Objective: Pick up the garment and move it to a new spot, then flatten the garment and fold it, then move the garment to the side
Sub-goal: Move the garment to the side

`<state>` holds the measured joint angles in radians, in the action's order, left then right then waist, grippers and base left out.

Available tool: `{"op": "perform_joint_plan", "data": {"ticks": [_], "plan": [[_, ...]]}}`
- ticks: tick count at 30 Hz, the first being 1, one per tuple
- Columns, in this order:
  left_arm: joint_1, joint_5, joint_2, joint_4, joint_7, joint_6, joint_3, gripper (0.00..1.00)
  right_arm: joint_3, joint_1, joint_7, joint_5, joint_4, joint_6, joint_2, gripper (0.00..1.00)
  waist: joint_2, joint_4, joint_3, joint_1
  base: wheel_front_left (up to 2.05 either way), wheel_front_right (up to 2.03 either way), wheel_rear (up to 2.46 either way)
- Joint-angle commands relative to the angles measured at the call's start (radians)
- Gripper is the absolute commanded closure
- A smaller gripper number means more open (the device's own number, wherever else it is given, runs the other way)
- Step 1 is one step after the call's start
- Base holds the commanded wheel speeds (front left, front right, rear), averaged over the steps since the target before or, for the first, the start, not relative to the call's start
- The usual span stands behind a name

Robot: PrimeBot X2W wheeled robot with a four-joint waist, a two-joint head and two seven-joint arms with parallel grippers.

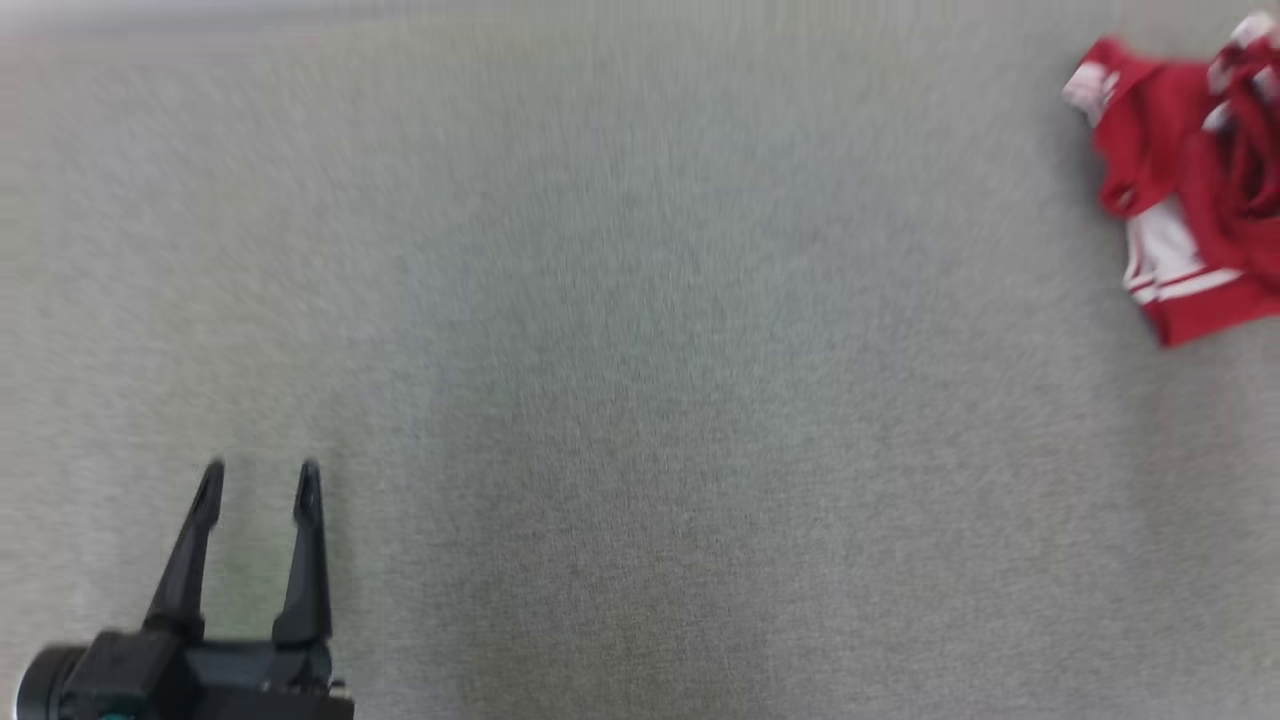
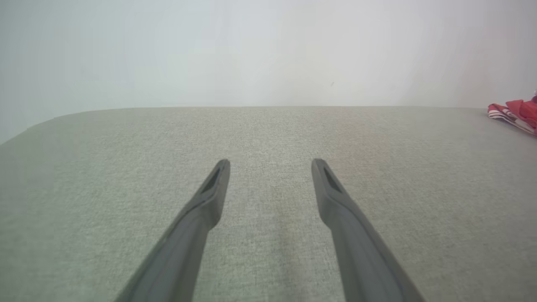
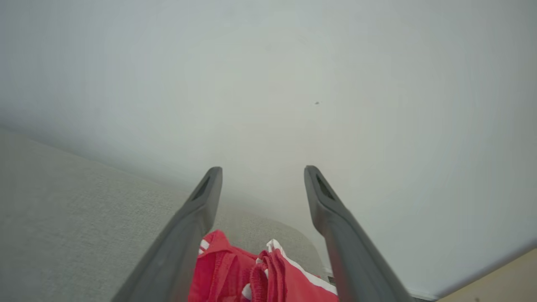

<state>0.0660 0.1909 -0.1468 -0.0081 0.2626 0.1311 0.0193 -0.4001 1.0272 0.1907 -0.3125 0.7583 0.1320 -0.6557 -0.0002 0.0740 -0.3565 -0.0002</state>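
The garment (image 1: 1185, 190) is a red piece with white stripes, lying crumpled at the far right of the grey cloth-covered table (image 1: 640, 360), cut by the head view's right edge. My left gripper (image 1: 258, 485) stands open at the lower left, far from the garment, nothing between its fingers. In the left wrist view the left gripper (image 2: 270, 165) is open over bare cloth, and the garment (image 2: 516, 115) shows small at the right edge. In the right wrist view my right gripper (image 3: 262, 174) is open, tilted up toward the wall, with the garment (image 3: 260, 272) bunched low between its fingers, not gripped.
A pale wall (image 2: 268, 50) rises behind the table's far edge. In the right wrist view the table's rounded corner (image 3: 302, 243) lies just beyond the garment, with a tan board or furniture top at the lower right.
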Motion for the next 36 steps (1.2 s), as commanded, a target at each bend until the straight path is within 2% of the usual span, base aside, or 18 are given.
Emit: {"op": "perform_joint_plan", "data": {"ticks": [1, 7, 16, 26, 27, 36], "plan": [[-0.023, 0.010, 0.005, 0.005, 0.003, -0.002, 0.009, 0.00, 0.014, -0.033, 0.013, -0.007, -0.009, -0.003, 0.014, 0.00, 0.0002, -0.012, 0.142, 0.0002, 0.00, 0.00, 0.00], [-0.098, 0.004, 0.026, 0.020, 0.003, -0.006, 0.044, 0.00, 0.089, -0.204, 0.041, -0.013, -0.089, -0.003, 0.140, 0.00, 0.0002, -0.016, 0.239, 0.0002, 0.00, 0.00, 0.00], [-0.130, -0.006, 0.035, 0.039, 0.003, -0.004, 0.049, 0.00, 0.200, -0.495, 0.034, 0.039, -0.290, -0.003, 0.303, 0.00, 0.0002, -0.049, 0.309, 0.0002, 0.00, 0.00, 0.00], [-0.142, -0.010, 0.037, 0.072, 0.003, -0.001, 0.031, 0.00, 0.281, -0.773, 0.008, 0.069, -0.481, -0.003, 0.438, 0.00, 0.0002, -0.080, 0.348, 0.0002, 0.00, 0.00, 0.00], [-0.144, -0.008, 0.031, 0.082, 0.003, 0.000, 0.031, 0.00, 0.293, -0.827, 0.011, 0.074, -0.515, -0.003, 0.469, 0.00, 0.0002, -0.085, 0.354, 0.0002, 0.00, 0.00, 0.00], [-0.147, -0.002, 0.031, 0.118, 0.003, -0.002, 0.036, 0.00, 0.352, -1.031, 0.030, 0.094, -0.596, -0.003, 0.569, 0.00, 0.0002, -0.098, 0.371, 0.0002, 0.00, 0.00, 0.00]]}}
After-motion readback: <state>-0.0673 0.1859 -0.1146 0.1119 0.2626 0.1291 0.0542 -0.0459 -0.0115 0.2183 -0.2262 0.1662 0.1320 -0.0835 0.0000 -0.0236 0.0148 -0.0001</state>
